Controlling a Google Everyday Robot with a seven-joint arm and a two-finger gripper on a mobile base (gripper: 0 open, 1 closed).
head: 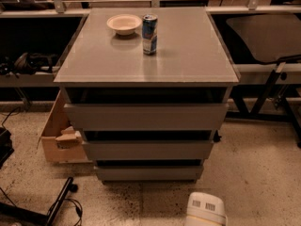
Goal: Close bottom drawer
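Observation:
The grey cabinet (148, 55) stands in the middle with three handle-less drawers stacked below its top. The bottom drawer (148, 173) is the narrowest, with a plain flat front just above the floor and a dark gap above it. I cannot tell how far it sticks out. The mid-sized drawer (148, 150) and the widest top drawer (146, 116) sit above it. Only a white arm segment (205, 209) shows at the bottom edge, on the floor side in front of the bottom drawer and apart from it. My gripper is out of view.
A white bowl (124, 23) and a blue can (149, 34) stand on the cabinet top. An open cardboard box (60, 135) sits on the floor at the cabinet's left. Black cables and a stand (56, 206) lie bottom left. Dark table frames (268, 93) stand to the right.

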